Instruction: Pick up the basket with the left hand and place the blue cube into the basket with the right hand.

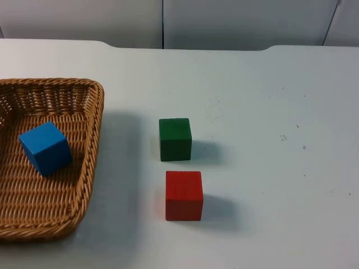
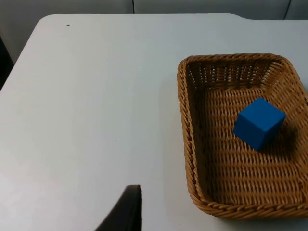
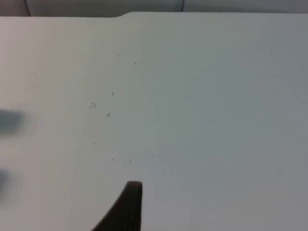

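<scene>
Blue cube (image 1: 45, 148) already lies inside the wicker basket (image 1: 93, 120) resting on the desk (image 1: 269, 112); whether the claws are open or closed cannot be told.

No readable text, labels, brands or numbers anywhere: none on blue cube (image 1: 45, 148), green cube (image 1: 175, 139), red cube (image 1: 184, 195), basket (image 1: 90, 147) or table (image 1: 269, 112).

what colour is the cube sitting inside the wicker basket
Blue. The blue cube lies in the brown woven wicker basket, clearest in the left wrist view.
</scene>
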Available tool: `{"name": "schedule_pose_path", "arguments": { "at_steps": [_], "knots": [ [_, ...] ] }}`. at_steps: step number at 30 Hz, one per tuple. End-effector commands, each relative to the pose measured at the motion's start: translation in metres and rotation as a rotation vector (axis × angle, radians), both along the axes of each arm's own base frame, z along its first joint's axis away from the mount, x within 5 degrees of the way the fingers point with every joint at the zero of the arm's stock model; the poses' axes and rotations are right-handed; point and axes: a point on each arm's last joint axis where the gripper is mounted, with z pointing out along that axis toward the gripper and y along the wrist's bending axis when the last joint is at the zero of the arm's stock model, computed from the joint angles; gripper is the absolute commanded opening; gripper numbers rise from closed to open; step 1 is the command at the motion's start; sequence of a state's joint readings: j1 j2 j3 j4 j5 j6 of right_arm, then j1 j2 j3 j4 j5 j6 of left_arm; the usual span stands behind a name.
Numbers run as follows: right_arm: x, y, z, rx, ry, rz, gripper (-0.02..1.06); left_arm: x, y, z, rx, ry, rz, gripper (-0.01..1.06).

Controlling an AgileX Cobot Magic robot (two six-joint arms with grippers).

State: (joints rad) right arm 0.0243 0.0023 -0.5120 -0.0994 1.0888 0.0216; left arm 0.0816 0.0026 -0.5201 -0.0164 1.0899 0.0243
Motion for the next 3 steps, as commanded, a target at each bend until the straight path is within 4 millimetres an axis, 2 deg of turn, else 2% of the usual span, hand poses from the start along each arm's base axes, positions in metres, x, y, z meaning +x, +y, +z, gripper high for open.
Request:
{"name": "schedule_pose_path", "arguments": {
  "at_steps": [1,3],
  "knots": [
    [0.0006,0.0003,-0.0004,-0.003,-0.010,-0.026,1.05,0.0007,-0.0001,-0.0008,-0.007,-0.007,-0.002,1.05],
    [0.0004,0.0005,-0.0004,-0.003,-0.010,-0.047,1.05,0.0007,-0.0001,-0.0008,-0.007,-0.007,-0.002,1.05]
  ]
}}
